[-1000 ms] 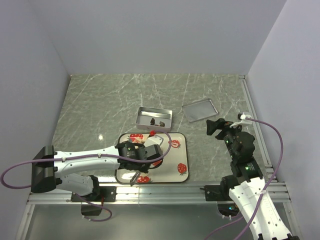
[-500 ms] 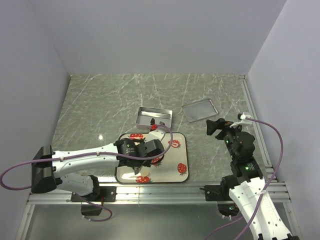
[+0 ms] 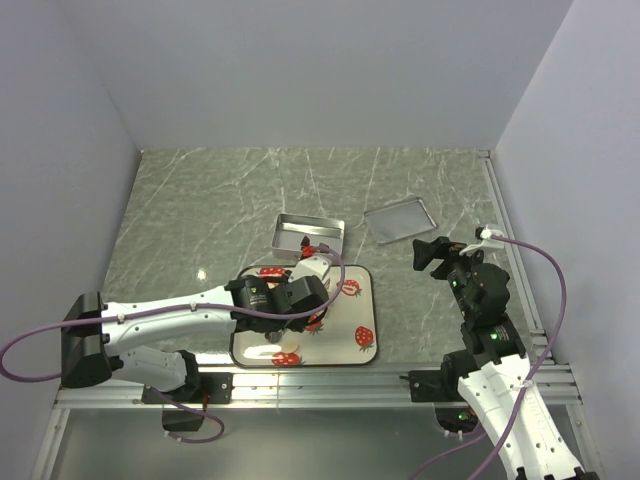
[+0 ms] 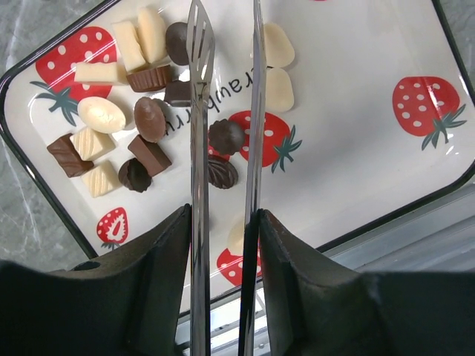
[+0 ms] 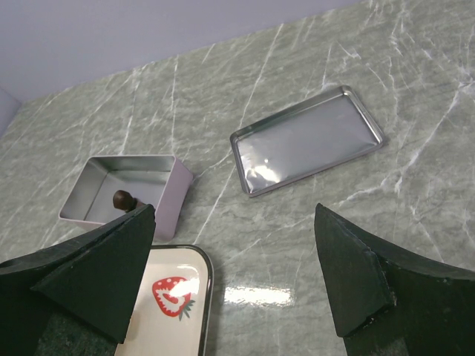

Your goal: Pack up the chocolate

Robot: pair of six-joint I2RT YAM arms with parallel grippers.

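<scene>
The chocolate (image 4: pixel 151 119) lies as several small dark, brown and cream pieces on a white strawberry-print tray (image 4: pixel 349 52). More pieces (image 4: pixel 226 137) sit near the tray's middle. My left gripper (image 4: pixel 225 222) is shut on a pair of metal tongs (image 4: pixel 199 111). The tongs' blades stand slightly apart above the tray with nothing gripped between them. Two dark pieces lie in the open tin (image 5: pixel 126 185) behind the tray. From above, the left gripper (image 3: pixel 300 290) hovers over the tray (image 3: pixel 362 300). My right gripper (image 5: pixel 234 222) hangs open and empty to the right.
The tin's flat metal lid (image 3: pixel 400 218) lies upside down at the back right of the marble table. The tin (image 3: pixel 310 232) stands just behind the tray's back edge. An aluminium rail (image 3: pixel 520 270) runs along the table's right side.
My left arm has moved back across the tray toward the tin, and the tongs' blades have spread a little. The right arm has not moved.
</scene>
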